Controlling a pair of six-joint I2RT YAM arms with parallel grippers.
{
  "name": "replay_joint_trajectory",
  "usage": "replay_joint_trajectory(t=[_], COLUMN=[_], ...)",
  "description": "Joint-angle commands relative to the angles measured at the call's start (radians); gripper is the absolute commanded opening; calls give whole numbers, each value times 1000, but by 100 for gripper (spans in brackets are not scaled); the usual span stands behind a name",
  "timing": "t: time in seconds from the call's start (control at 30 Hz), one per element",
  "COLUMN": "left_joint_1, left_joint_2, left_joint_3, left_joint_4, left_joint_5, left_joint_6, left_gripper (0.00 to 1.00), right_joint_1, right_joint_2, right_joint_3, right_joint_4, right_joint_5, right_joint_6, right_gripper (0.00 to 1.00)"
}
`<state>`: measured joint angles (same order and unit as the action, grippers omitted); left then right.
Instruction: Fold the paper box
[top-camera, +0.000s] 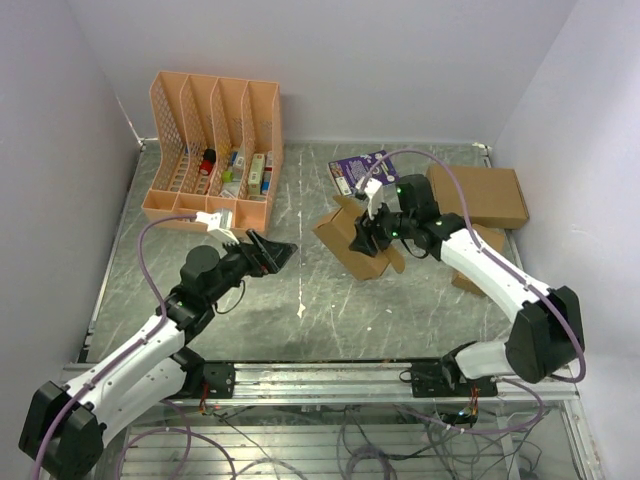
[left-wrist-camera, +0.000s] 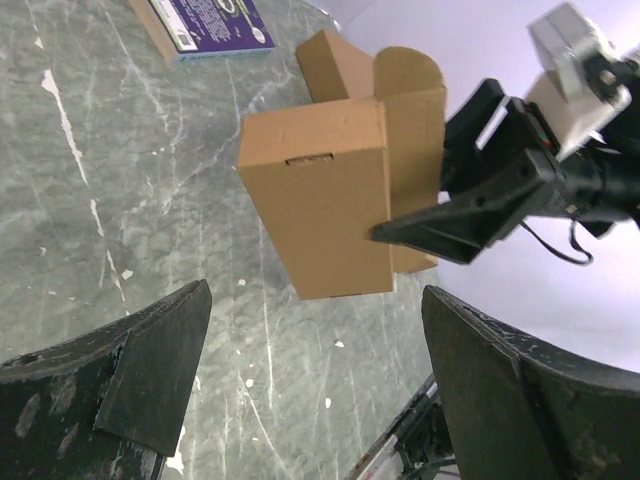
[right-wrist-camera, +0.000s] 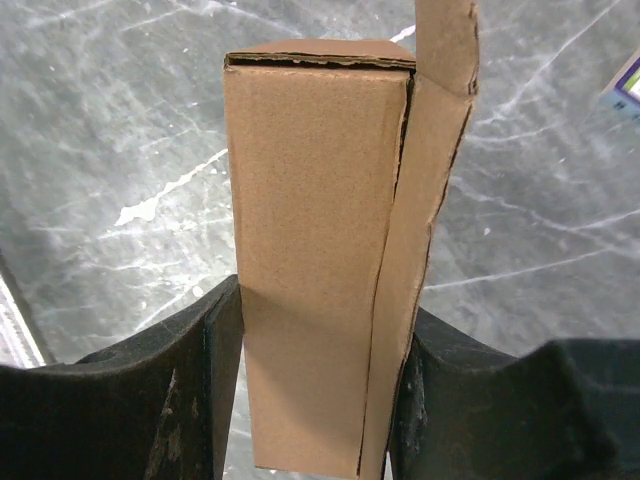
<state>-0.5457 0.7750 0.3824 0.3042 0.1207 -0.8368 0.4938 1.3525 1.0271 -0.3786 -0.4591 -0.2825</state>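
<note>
The right gripper (top-camera: 362, 238) clamps a slim brown paper box (right-wrist-camera: 310, 200) across its narrow width at the centre-right of the marbled grey table (top-camera: 300, 330), one black finger (right-wrist-camera: 170, 400) pressed to each long side. A loose flap (right-wrist-camera: 445, 90) runs along the box's right edge and stands past its far end, where the seam at the top corner shows a thin dark gap. Whether the box's lower end touches the table cannot be told.

Left of it, the left gripper (top-camera: 272, 250) hovers with its jaws spread wide and holding nothing, pointed at the box's broad face. A bare strip of tabletop separates them.

An orange file rack (top-camera: 215, 150) stands at the far left, and a purple booklet (top-camera: 355, 170) lies just beyond the box. At the far right sits a larger flat cardboard box (top-camera: 480, 195), and another brown carton (top-camera: 468, 280) shows partly under the right arm. The widest bare stretch lies at the near centre, between the two arms and the metal rail (top-camera: 320, 375) along the table's near edge.
</note>
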Motion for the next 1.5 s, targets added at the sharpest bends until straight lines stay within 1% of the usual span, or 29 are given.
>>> replay_joint_trajectory(t=[0.0,0.07,0.2,0.23,0.37,0.47,0.67,0.77,0.87,1.0,1.1,1.17,1.27,1.47], left_joint_1=[7,6,6,6,6,7,7,5,-2,-39,-72,-90,-111,-122], left_joint_2=[3,10,41,50,85,100,141,196,256,339,411,471,552,619], left_joint_3=[-13,-23,-57,-63,-71,-68,-71,-49,-29,5,67,128,192,273], left_joint_4=[70,84,121,124,142,152,167,140,124,119,68,18,-23,-88], left_joint_5=[71,78,79,79,89,91,87,88,104,78,56,47,32,-11], left_joint_6=[-36,-46,-83,-89,-101,-104,-126,-144,-159,-162,-143,-125,-110,-76], left_gripper=[96,96,96,96,96,96,96,96,97,97,99,100,97,92], right_joint_1=[-92,-132,-227,-258,-305,-314,-344,-348,-354,-357,-356,-358,-359,-363], right_joint_2=[67,100,154,170,254,308,386,446,481,492,496,495,500,491], right_joint_3=[34,20,-20,-53,-134,-186,-242,-269,-264,-271,-254,-253,-259,-229], right_joint_4=[3,33,158,192,386,524,720,800,790,792,724,694,690,558], right_joint_5=[-254,-351,-493,-532,-653,-665,-654,-654,-652,-629,-600,-588,-582,-529], right_joint_6=[143,211,350,395,593,719,906,959,964,965,924,910,910,806], right_gripper=[34,34,34,34,34,34,35,36,38,39,43,47,53,75])
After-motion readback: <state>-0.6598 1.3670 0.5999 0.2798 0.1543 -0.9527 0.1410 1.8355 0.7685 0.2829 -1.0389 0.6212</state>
